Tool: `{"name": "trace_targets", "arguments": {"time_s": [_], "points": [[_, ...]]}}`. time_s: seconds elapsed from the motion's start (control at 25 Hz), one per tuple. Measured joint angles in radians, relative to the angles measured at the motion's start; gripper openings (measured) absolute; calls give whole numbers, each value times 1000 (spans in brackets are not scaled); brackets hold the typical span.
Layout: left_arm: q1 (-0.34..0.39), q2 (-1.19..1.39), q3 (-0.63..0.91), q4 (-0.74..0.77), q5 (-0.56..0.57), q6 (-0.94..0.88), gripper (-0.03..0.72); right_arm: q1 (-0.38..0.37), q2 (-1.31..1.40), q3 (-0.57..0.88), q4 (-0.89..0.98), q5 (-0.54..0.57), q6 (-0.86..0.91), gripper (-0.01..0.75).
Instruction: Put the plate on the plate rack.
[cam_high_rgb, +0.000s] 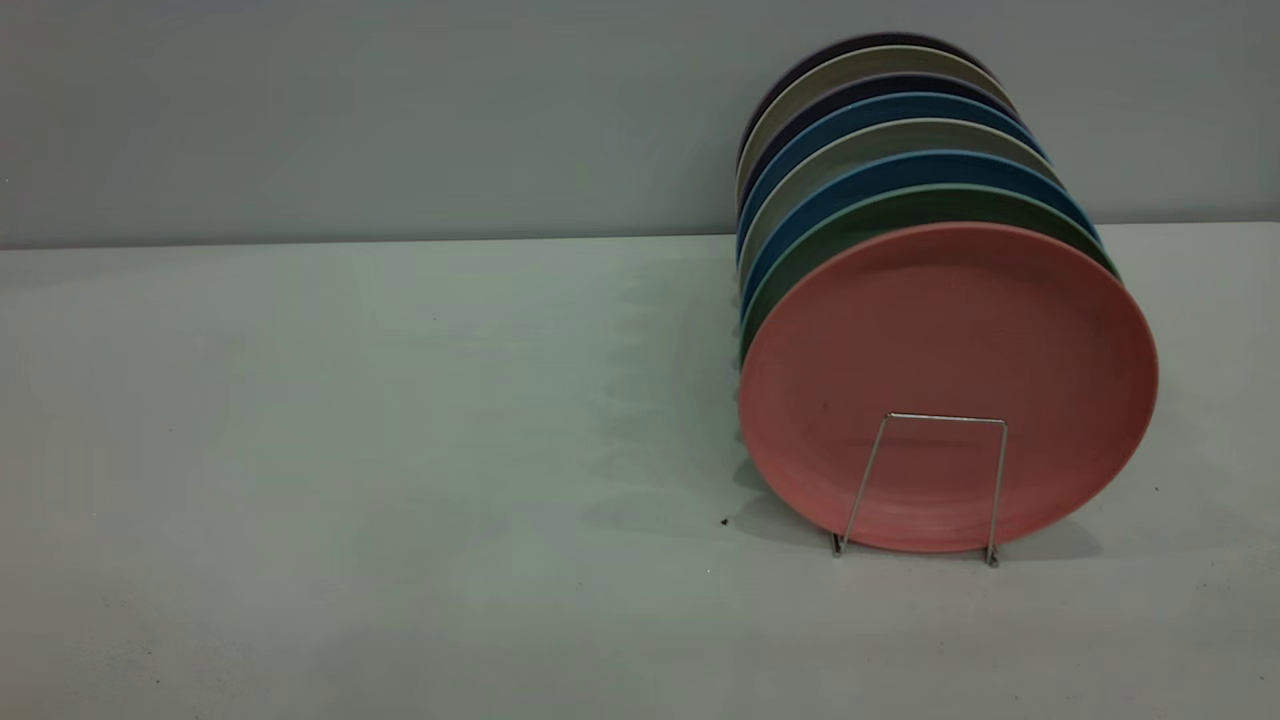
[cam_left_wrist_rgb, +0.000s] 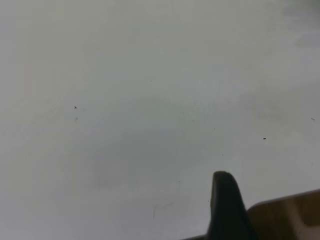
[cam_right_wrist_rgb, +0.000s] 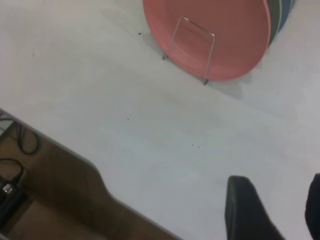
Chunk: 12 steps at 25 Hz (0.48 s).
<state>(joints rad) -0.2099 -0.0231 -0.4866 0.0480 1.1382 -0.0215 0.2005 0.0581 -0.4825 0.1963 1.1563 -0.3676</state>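
Plate (cam_high_rgb: 950, 370) — salmon-pink, upright in the front slot of the wire plate rack (cam_high_rgb: 925, 490), leaning back on a green plate (cam_high_rgb: 900, 215) and a row of blue and grey ones; front loop of the rack crosses its lower face. Well apart from both grippers. Right gripper (cam_right_wrist_rgb: 272, 210) pulled back near the table (cam_high_rgb: 350, 450) edge, rack far out ahead of it, two dark fingers (cam_right_wrist_rgb: 245, 207) spread, nothing between them. Left gripper (cam_left_wrist_rgb: 227, 210) over bare tabletop, rack out of its sight; only one finger showing, but the gripper is open. Judged: placing step done, plate seated. Next — nothing beyond parking the arms clear; no regrasp called for unless the plate tips.
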Motion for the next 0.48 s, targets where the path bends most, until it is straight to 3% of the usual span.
{"name": "trace_targets", "arguments": {"time_s": [0.16,0.48], "points": [[1,0,0,0,0,0,484,-9,-1,0,1,0,1,311],[169,0,0,1,0,0,484,-216,-75,0,3,5,1,311]]}}
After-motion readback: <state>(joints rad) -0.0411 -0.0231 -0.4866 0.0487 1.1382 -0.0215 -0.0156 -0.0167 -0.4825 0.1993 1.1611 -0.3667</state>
